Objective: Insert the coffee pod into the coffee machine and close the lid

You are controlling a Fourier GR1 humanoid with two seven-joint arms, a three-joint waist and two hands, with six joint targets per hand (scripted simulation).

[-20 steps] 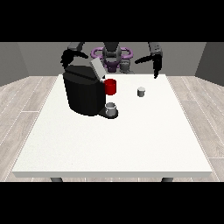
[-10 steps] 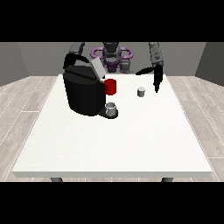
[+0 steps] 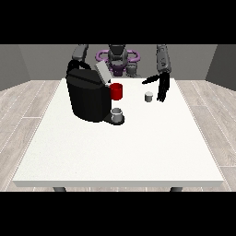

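One pod: the small pale coffee pod (image 3: 148, 97) stands on the white bench (image 3: 120, 147), right of centre in the upper frame.
Coffee machine: black coffee machine (image 3: 89, 96), upper left of the bench, grey lid (image 3: 103, 73) tilted up.
Red part: red cylinder (image 3: 116, 91) on the machine's right side.
Cup: grey cup (image 3: 117, 114) at the machine's base.
Hand at the view's right: hand (image 3: 161, 88) just right of the pod, fingers straight and pointing down, holding nothing.
Hand at the view's left: behind the machine; fingers cannot be told.
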